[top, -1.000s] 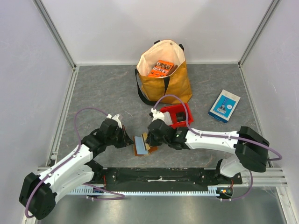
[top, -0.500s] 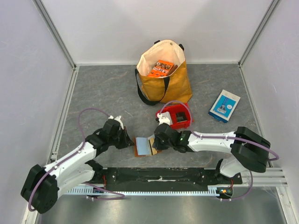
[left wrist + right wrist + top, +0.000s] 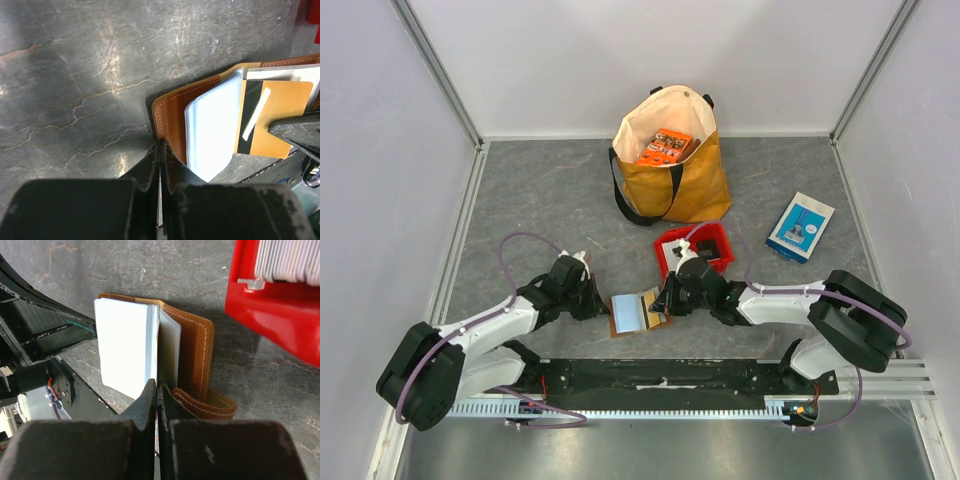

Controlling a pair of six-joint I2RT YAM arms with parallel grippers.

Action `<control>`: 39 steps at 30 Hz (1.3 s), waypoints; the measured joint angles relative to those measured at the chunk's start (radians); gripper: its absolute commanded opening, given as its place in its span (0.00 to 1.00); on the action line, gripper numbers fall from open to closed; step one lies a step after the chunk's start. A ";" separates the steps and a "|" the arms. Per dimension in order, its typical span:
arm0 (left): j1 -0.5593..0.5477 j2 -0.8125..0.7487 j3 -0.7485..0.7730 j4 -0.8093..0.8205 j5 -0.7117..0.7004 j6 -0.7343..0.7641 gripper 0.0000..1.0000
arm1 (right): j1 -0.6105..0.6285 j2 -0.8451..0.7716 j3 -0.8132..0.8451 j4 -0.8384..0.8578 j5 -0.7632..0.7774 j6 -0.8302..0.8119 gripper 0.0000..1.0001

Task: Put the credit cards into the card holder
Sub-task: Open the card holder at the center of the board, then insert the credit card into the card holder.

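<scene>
Currently the card holder [image 3: 170, 107] lies open, long axis left-right.

No words or numbers can be read here.

The orange packet [image 3: 665, 147] in the yellow cloth bag [image 3: 692, 188] has print on it, but it is too tiny to make out. The blue-and-white flat box [image 3: 800, 227] shows a small picture with no clear letters. The white strip on the tan plastic card [image 3: 272, 117] looks blank.
</scene>
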 measured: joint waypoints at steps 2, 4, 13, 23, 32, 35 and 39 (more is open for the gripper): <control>0.000 0.015 0.001 0.021 0.004 0.003 0.02 | -0.012 0.007 -0.008 0.026 -0.023 0.004 0.00; 0.000 0.033 0.007 0.035 0.006 0.008 0.02 | -0.020 0.014 -0.011 0.048 -0.043 0.005 0.00; 0.001 0.052 0.022 0.039 0.006 0.036 0.02 | -0.028 -0.002 -0.016 0.043 -0.039 -0.002 0.00; 0.000 0.046 0.026 0.026 0.002 0.063 0.02 | -0.029 -0.060 -0.015 0.023 -0.031 -0.005 0.00; 0.000 0.052 0.032 0.022 0.005 0.075 0.02 | -0.029 0.018 -0.008 0.042 -0.032 0.000 0.00; 0.000 0.054 0.033 0.021 0.005 0.077 0.02 | -0.029 0.027 -0.008 0.061 -0.034 0.005 0.00; 0.000 0.054 0.033 0.021 0.005 0.078 0.02 | -0.029 0.046 -0.011 0.108 -0.046 0.016 0.00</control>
